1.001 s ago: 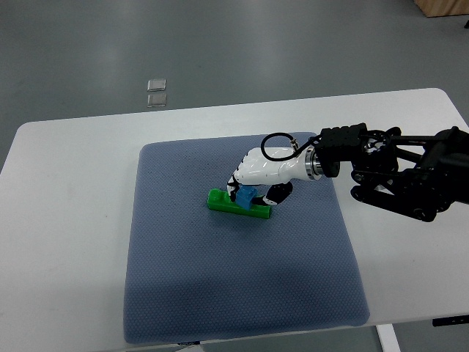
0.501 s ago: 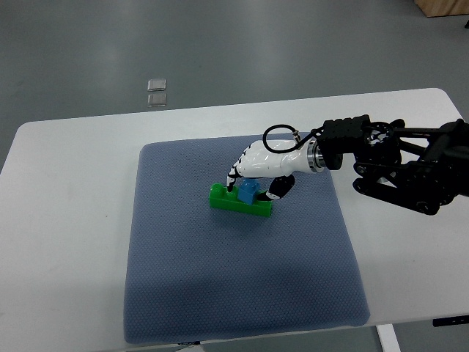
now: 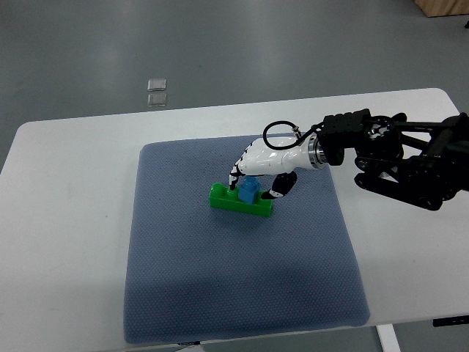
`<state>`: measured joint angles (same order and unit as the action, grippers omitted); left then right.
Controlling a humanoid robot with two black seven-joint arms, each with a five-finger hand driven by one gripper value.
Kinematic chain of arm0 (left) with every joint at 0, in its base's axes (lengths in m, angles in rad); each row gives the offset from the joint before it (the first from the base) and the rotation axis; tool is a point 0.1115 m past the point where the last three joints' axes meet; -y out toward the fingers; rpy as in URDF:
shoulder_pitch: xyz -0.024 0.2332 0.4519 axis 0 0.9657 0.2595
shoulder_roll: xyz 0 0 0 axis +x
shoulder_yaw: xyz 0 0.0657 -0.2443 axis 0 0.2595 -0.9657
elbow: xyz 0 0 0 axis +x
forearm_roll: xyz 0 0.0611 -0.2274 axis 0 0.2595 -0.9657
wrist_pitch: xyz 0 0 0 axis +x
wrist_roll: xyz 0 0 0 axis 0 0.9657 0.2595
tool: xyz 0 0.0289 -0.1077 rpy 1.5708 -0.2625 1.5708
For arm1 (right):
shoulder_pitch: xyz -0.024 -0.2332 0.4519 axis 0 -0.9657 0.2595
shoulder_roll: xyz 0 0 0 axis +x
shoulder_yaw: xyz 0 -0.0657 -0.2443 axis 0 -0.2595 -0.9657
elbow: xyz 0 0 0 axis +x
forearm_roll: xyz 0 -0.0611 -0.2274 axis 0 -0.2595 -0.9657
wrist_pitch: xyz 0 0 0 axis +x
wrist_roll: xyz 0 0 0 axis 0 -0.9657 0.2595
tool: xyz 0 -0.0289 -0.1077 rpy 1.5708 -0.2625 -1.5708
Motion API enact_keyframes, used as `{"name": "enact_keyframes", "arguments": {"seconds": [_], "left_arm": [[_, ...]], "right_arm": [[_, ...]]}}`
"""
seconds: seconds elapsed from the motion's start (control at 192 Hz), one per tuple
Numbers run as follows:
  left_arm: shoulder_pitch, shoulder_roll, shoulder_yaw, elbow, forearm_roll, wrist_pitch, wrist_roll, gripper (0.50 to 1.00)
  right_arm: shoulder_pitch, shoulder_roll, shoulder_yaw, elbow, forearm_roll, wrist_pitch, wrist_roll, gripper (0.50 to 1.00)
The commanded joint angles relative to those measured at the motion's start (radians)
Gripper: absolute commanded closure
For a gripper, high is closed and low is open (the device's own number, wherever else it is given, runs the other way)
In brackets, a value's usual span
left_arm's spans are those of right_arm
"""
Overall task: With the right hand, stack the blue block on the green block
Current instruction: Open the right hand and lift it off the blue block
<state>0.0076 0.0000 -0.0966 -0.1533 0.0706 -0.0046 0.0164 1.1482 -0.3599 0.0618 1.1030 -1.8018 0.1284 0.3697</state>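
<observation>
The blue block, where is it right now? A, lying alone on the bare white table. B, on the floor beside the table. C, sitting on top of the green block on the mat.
C: the blue block sits on top of the long green block, which lies on the blue-grey mat, with the right robot hand just over it.

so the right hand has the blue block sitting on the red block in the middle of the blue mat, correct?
Not quite: the long block underneath is green, not red. The top view shows the right hand over the blue block, which sits on the green block in the middle of the blue mat. Whether the fingers actually grip the blue block is hard to tell.
</observation>
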Motion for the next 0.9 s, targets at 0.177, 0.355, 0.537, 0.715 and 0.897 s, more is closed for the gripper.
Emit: {"name": "enact_keyframes", "arguments": {"seconds": [0.177, 0.355, 0.537, 0.715, 0.897], "left_arm": [[0.0, 0.0, 0.0, 0.0, 0.0, 0.0, 0.0, 0.5], [0.0, 0.0, 0.0, 0.0, 0.0, 0.0, -0.001, 0.5], [0.0, 0.0, 0.0, 0.0, 0.0, 0.0, 0.0, 0.5], [0.0, 0.0, 0.0, 0.0, 0.0, 0.0, 0.0, 0.5], [0.0, 0.0, 0.0, 0.001, 0.0, 0.0, -0.001, 0.5]], "right_arm": [[0.025, -0.031, 0.003, 0.0, 0.007, 0.013, 0.0, 0.748], [0.028, -0.051, 0.006, 0.0, 0.012, 0.04, 0.0, 0.738], [0.039, -0.077, 0.009, -0.006, 0.03, 0.043, -0.002, 0.726], [0.041, -0.082, 0.032, -0.015, 0.093, 0.05, -0.011, 0.72], [0.039, -0.099, 0.066, -0.046, 0.134, 0.05, -0.015, 0.72]]}}
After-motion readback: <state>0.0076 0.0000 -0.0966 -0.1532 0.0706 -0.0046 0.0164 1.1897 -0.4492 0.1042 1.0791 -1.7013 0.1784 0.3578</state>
